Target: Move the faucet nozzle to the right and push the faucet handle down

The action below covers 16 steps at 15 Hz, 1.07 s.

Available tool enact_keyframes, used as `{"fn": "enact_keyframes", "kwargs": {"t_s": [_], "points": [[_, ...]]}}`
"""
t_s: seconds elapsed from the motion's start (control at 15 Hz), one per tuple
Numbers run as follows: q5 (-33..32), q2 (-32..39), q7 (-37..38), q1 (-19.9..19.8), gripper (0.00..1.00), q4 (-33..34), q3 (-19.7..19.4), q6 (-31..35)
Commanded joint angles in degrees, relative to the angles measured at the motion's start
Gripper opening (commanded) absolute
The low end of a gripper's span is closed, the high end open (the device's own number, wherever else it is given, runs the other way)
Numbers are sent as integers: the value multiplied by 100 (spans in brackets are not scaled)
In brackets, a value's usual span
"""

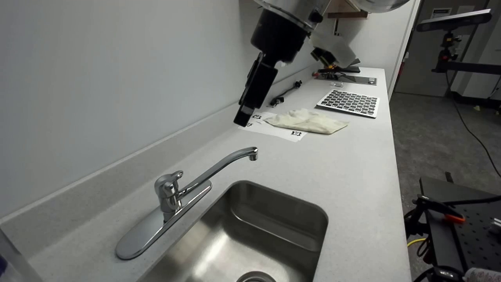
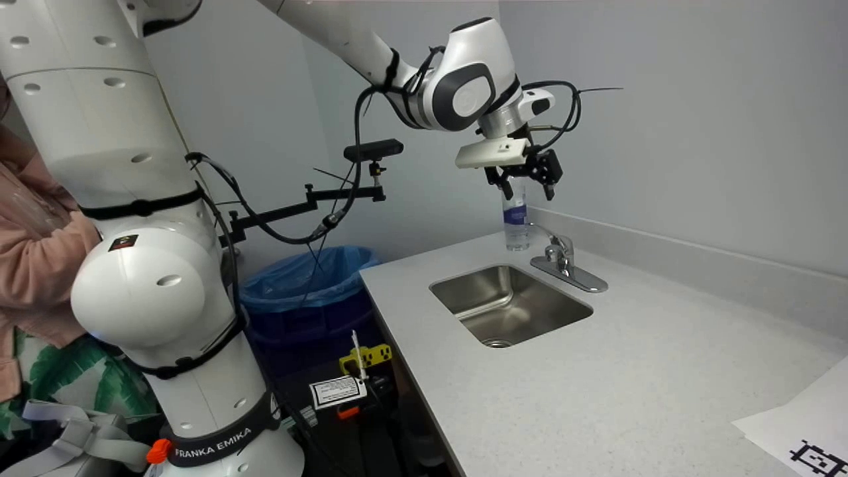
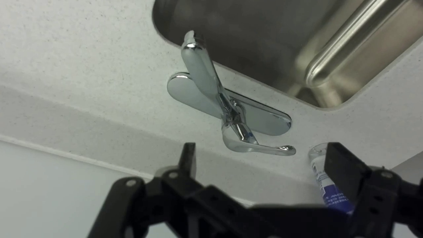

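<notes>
There is one robot arm (image 2: 159, 291), and it carries one end effector (image 2: 529, 195) with two fingers (image 2: 550, 191). These fingers stand wide apart, and nothing is held between them. The end effector hangs in the air above the surface (image 2: 629, 391), clear of the one chrome faucet (image 1: 167, 201). This faucet has one base plate (image 3: 267, 122), one faucet nozzle (image 3: 203, 71) and one faucet handle (image 3: 274, 150). In the wrist view the nozzle extends toward the upper left, and its tip appears over the edge of the one steel sink (image 3: 257, 43), near a corner. The handle extends in the same view toward the lower right, in the direction of one plastic bottle (image 2: 516, 235) (how high the handle is raised, I cannot tell with certainty). The bottle stands upright on the surface and, in an exterior view, one finger covers part of it. The sink has one drain (image 1: 256, 277) in its bottom.

Farther along the surface, in an exterior view, one cream cloth (image 1: 305, 121) lies partly on white paper (image 1: 270, 130), on which three printed markers (image 1: 296, 133) can be counted. Beyond the cloth rests one black-and-white calibration board (image 1: 348, 103). One waste bin (image 2: 318, 324) with one blue liner (image 2: 278, 301) stands beside the surface, and one person (image 2: 50, 285) is partly visible behind the arm.
</notes>
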Motion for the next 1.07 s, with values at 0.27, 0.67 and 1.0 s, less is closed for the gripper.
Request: {"fn": "enact_keyframes", "kwargs": {"t_s": [0.27,0.67,1.0], "points": [[-47,1232,-169,-83,100,982,479,887],[-327,1920,-458,-22,100,1279,476,1601],[-639,2381,-652,38,100,1444,357,2048]]}}
